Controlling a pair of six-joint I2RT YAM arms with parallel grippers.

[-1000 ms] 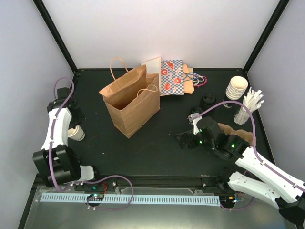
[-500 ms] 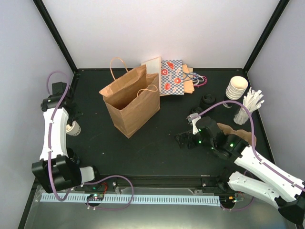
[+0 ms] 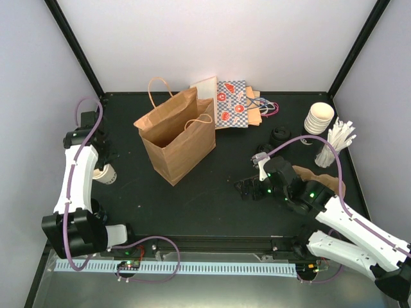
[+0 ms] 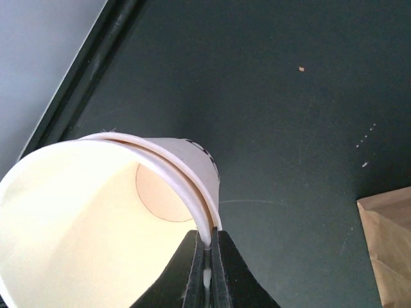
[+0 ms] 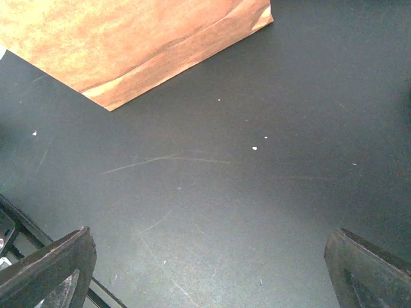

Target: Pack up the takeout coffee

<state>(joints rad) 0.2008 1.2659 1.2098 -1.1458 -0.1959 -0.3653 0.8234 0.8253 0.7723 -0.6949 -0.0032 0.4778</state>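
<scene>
A cream-white paper cup (image 3: 105, 174) with no lid on it is at the left edge of the table. In the left wrist view its open mouth (image 4: 77, 218) faces the camera. My left gripper (image 3: 101, 168) is shut on the cup's rim, one finger inside and one outside (image 4: 207, 239). A capped cup is not in view. The open brown paper bag (image 3: 174, 138) stands upright at the middle back; its corner shows in the left wrist view (image 4: 388, 247). My right gripper (image 3: 247, 188) is open and empty over bare table (image 5: 205, 276), to the right of the bag (image 5: 128, 38).
Loose black lids (image 3: 280, 135), a stack of paper cups (image 3: 319, 118) and a holder of white stirrers (image 3: 334, 146) stand at the back right. Flat patterned bags (image 3: 231, 102) lie behind the brown bag. A black frame edge (image 4: 83, 83) runs close to the cup's left.
My left arm moved a little up and sideways with the cup. The cup stays gripped. My right gripper stayed in place.
</scene>
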